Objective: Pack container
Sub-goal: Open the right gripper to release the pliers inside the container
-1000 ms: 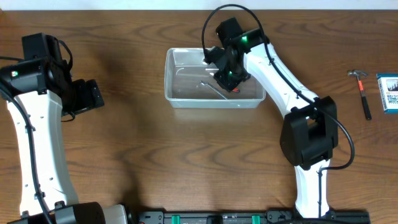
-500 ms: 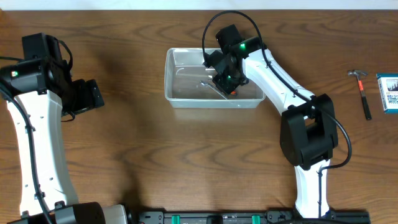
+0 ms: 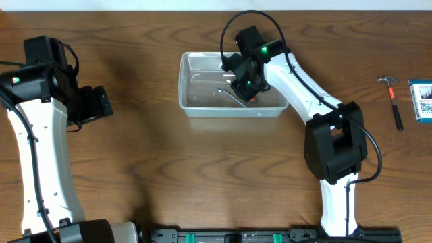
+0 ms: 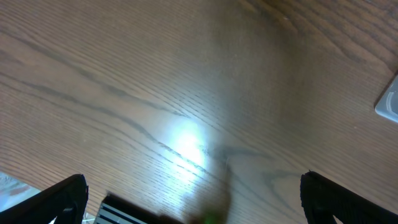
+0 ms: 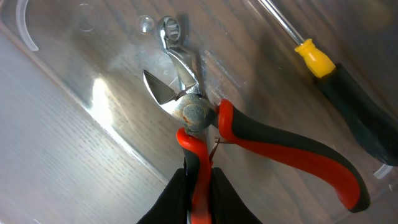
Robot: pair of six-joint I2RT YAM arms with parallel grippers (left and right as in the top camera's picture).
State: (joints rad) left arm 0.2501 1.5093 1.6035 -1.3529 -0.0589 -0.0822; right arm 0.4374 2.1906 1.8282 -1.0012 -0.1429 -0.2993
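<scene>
Container (image 3: pixel 202 102) at 12 o'clock on the table (image 3: pixel 169 175), right gripper (image 3: pixel 247 86) inside it.
Overhead: the clear container holds a wrench (image 3: pixel 228 96); the right gripper reaches into its 3 o'clock half; the left gripper (image 3: pixel 101 104) hangs over bare wood at 9 o'clock; a hammer (image 3: pixel 392 101) and a blue-and-white box (image 3: pixel 422 101) lie at 3 o'clock. Left wrist: the left gripper (image 4: pixel 196 202) stands spread wide, holding nothing; a container corner (image 4: pixel 388 102) shows at 3 o'clock. Right wrist: the right gripper (image 5: pixel 198 193) pinches one red handle of the side cutters (image 5: pixel 249 140), whose head overlaps the wrench (image 5: pixel 177 46); a screwdriver (image 5: pixel 348 93) lies at 2 o'clock.
</scene>
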